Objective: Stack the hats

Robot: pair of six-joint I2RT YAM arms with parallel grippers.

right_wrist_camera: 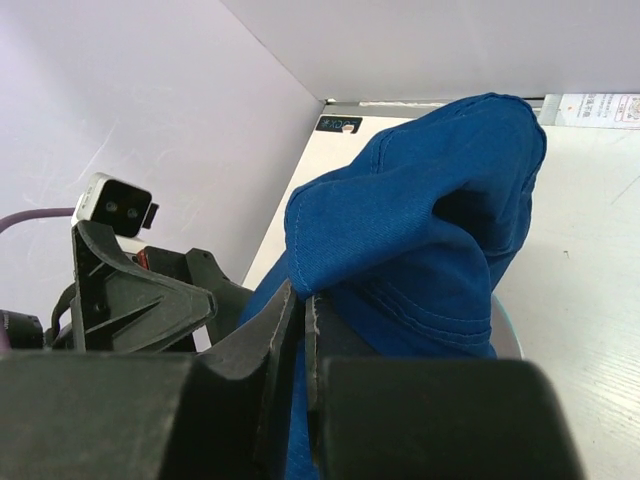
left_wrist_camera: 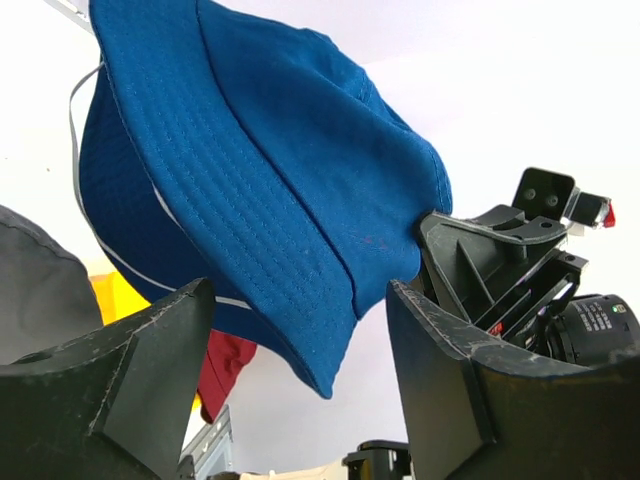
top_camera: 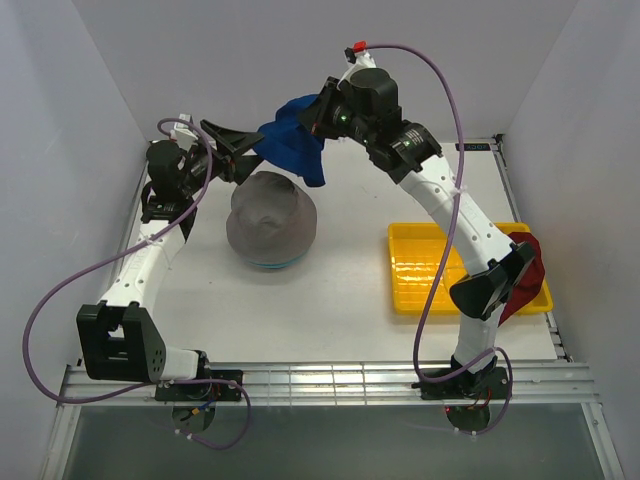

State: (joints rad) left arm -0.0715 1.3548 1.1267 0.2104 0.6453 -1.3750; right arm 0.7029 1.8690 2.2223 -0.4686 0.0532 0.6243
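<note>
Got the royal blue hat [top_camera: 295, 145] up in the air toward the far left-centre of the scene, pinched at the crown by the right pincer [top_camera: 316, 122], clamped tight on the fabric with basically no gap showing in the right wrist view. Hanging all crumpled and folded over, sagging down just above and slightly beyond the far side of the grey hat [top_camera: 270, 215]. Can't tell whether actually touching that grey one or just clear of it. Over on the left, looking at the left pincer [top_camera: 252, 155] spread wide, one finger on either side of the blue hat's dangling brim, gripping nothing at all. From the left wrist view, seeing blue fabric drooping down into the gap between those two fingers [left_wrist_camera: 450, 380], hard to say if brushing either. Down on the tabletop [top_camera: 330, 320], seeing the grey hat sitting crown-up on top of a teal hat [top_camera: 275, 266], with only a thin teal edge peeking out along the near side. Off to the right, spotting a dark red hat [top_camera: 528, 270] lying over the right end of the yellow tray [top_camera: 415, 270], partly hidden behind the right arm [top_camera: 455, 220] at its elbow. Well apart from the grey-and-teal pile, and nowhere near either pincer.
</note>
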